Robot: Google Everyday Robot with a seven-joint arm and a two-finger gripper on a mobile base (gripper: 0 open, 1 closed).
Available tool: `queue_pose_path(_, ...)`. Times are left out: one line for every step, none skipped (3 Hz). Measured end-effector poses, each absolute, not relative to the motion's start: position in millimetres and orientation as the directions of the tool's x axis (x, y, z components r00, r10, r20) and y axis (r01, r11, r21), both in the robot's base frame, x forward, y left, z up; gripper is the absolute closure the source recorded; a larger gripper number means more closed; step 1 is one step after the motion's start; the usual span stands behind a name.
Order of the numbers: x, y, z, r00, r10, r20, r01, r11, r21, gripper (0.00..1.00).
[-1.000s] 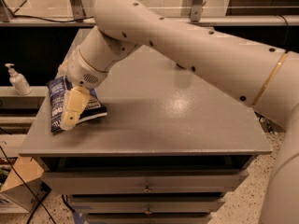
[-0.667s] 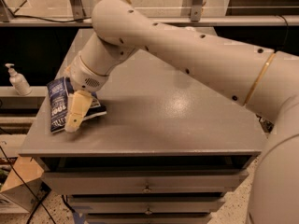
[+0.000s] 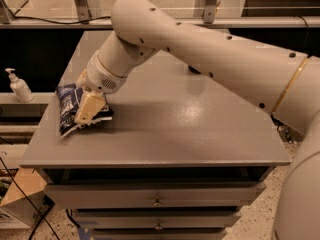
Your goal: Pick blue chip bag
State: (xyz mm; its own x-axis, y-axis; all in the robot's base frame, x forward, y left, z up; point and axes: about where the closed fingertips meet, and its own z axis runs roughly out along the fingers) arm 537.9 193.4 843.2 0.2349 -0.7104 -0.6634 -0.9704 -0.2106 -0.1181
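The blue chip bag (image 3: 66, 110), dark navy with white lettering, lies on the left edge of the grey cabinet top (image 3: 190, 129). Its left end lies close to the side. My gripper (image 3: 86, 113) comes down from the right onto the bag's right half and covers it. The cream wrist (image 3: 105, 76) sits just above. The large cream arm crosses the view from the right.
A white pump bottle (image 3: 19, 86) stands on a lower shelf to the left. Drawers (image 3: 156, 198) sit under the cabinet top. A cardboard box (image 3: 20, 191) and cables lie on the floor at the lower left. A railing runs behind the cabinet.
The arm has shifted back a little to the right. The gripper has stayed on the bag's right half and looks slightly lower. The bag's left end still lies on the cabinet top.
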Motion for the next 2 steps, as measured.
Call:
queue_pose_path(544.4, 182.4, 860.3, 0.235, -0.698, -0.676, -0.972, -0.187, -0.145, 0.65)
queue_pose_path(553.6, 170.5, 888.5, 0.251, -0.685, -0.684, -0.968, -0.170, -0.185, 0.87)
